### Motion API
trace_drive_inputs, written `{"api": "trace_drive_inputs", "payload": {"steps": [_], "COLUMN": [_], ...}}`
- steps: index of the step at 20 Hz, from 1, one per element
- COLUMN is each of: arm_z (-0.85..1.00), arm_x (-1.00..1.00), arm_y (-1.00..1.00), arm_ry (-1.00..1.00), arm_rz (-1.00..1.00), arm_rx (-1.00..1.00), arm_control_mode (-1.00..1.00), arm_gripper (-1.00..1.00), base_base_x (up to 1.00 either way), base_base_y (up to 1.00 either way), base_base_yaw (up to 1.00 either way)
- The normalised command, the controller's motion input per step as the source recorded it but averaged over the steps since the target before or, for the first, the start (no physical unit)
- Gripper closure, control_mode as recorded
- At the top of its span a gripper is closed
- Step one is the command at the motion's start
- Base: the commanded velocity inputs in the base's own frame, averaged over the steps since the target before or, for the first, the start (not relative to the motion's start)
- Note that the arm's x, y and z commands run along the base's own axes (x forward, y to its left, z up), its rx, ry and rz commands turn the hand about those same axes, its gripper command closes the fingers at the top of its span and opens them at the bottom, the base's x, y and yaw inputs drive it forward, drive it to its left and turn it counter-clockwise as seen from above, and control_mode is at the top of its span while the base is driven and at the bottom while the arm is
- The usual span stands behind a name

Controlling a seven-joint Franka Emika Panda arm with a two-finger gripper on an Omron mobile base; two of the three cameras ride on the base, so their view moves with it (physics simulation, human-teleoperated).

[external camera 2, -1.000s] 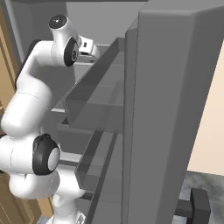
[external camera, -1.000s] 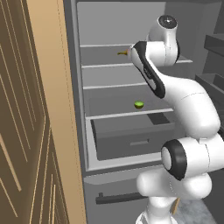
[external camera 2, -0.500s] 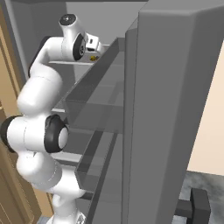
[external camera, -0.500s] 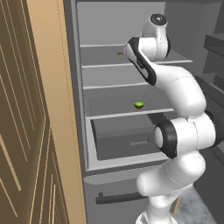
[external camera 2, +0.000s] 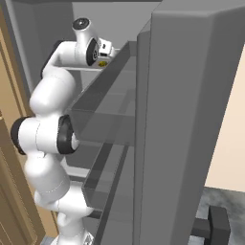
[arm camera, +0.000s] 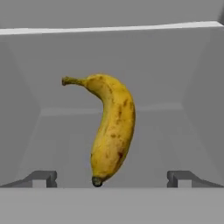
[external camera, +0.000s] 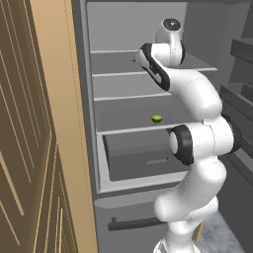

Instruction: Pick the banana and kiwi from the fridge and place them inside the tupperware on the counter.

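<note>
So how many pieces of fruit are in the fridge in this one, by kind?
Banana: 1, on an upper shelf, in front of the open gripper
Kiwi: 1, on a lower shelf above the drawer
Total: 2 pieces of fruit in the fridge

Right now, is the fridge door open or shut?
Open: the grey fridge door is swung aside, showing shelves and the kiwi.

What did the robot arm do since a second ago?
The arm swung up and reached further into the fridge, bringing its open hand over the banana on the upper shelf. Nothing is grabbed yet. The kiwi stayed on its lower shelf.
</note>
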Motion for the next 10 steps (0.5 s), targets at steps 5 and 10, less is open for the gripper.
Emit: {"api": "trace_drive_inputs", "payload": {"steps": [5, 10], "arm_z": [-0.16, -0.05], "arm_x": [0.47, 0.52], "arm_y": [0.00, 0.00], "arm_ry": [0.00, 0.00], "arm_rz": [0.00, 0.00], "arm_rx": [0.00, 0.00], "arm_control_mode": [-1.00, -1.00], "arm_gripper": [-1.00, -1.00], "base_base_x": [0.00, 0.00], "base_base_y": [0.00, 0.00], "base_base_yaw": [0.00, 0.00]}}
